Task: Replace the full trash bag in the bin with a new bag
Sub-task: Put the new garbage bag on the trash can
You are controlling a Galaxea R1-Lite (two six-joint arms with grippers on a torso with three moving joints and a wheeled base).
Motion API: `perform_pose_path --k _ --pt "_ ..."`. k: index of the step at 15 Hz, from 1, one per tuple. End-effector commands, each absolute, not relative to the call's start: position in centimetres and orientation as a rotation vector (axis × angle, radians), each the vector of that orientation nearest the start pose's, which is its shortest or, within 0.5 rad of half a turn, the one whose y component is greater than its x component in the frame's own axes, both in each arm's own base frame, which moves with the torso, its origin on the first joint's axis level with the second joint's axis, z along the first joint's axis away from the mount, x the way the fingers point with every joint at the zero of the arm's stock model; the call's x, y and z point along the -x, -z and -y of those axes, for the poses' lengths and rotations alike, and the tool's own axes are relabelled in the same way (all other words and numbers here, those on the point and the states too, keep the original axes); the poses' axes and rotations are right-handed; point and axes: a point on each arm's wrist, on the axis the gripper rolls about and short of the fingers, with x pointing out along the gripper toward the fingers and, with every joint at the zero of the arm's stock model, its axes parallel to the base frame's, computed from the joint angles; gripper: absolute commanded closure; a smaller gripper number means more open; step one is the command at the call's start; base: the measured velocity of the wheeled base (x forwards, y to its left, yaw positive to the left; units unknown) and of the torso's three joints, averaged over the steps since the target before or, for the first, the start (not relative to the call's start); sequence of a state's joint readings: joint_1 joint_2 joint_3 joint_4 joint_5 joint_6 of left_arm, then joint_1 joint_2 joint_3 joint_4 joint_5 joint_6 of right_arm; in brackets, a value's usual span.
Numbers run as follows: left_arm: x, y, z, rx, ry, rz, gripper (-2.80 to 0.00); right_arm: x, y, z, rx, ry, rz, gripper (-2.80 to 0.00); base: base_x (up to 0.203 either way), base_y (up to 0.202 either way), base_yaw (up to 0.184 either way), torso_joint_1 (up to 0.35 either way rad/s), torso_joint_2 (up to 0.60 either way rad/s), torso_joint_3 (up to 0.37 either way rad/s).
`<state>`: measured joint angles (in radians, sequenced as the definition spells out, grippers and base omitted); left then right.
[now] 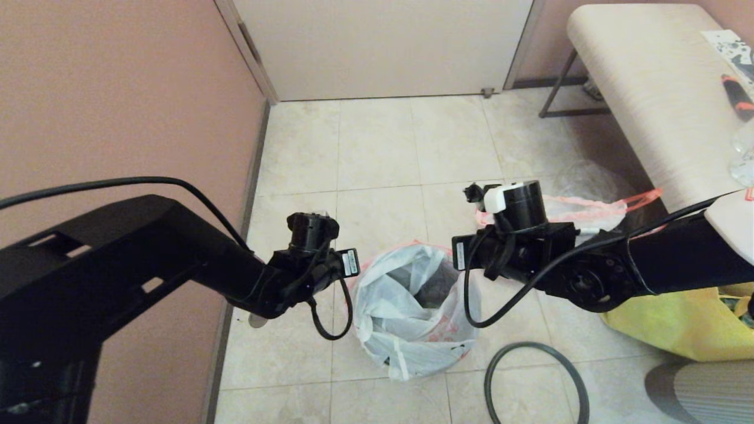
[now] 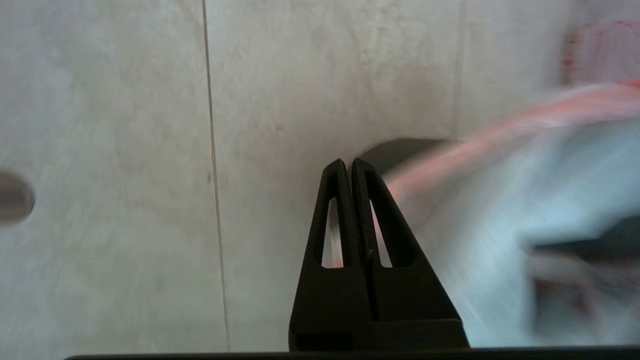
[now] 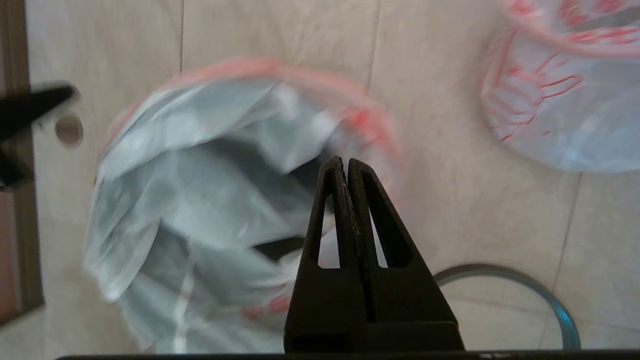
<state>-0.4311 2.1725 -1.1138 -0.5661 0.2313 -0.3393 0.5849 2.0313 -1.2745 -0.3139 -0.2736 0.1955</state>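
Observation:
The new bag point(image 1: 412, 312), white with a pink hem, is draped loosely in and over the bin on the floor and hides most of it. Only a strip of the bin's black wall point(image 2: 400, 150) shows below the hem. The dark grey hoop point(image 1: 536, 383) lies on the tiles to the bin's right. My left gripper point(image 2: 347, 162) hangs shut and empty just outside the bag's left rim. Over the bag's right rim, my right gripper point(image 3: 345, 161) is shut with nothing in it. In the head view both sets of fingers are hidden under the wrists.
The full matching bag point(image 3: 560, 110) sits on the floor beyond the right wrist. A yellow bag point(image 1: 677, 324) lies at the right in front of a pale bench point(image 1: 648, 88). A brown wall point(image 1: 118, 118) runs along the left, with a small round doorstop point(image 1: 256, 321) near it.

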Motion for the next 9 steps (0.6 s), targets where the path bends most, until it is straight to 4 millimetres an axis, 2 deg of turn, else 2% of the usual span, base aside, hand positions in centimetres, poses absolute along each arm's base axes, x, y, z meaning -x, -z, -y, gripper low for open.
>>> perform_pose_path --k 1,4,7,9 --pt "-35.0 -10.8 15.5 0.193 0.111 -0.474 0.0 -34.1 -14.4 -25.1 0.056 -0.272 -0.487 0.0 0.0 0.0 0.0 0.0 0.0 0.0" --pt "-31.3 -6.8 12.7 0.191 0.086 -0.611 0.0 -35.2 -11.7 -30.2 0.161 -0.256 -0.556 0.0 0.0 0.0 0.0 0.0 0.0 0.0" --pt "-31.0 -4.4 11.0 0.298 0.217 -0.479 0.0 -37.3 -5.7 -33.6 0.301 -0.235 -0.658 0.0 0.0 0.0 0.0 0.0 0.0 0.0" --pt "-31.2 -2.9 11.0 0.313 0.264 -0.506 0.0 -38.1 -0.7 -34.5 0.417 -0.222 -0.711 0.0 0.0 0.0 0.0 0.0 0.0 0.0"
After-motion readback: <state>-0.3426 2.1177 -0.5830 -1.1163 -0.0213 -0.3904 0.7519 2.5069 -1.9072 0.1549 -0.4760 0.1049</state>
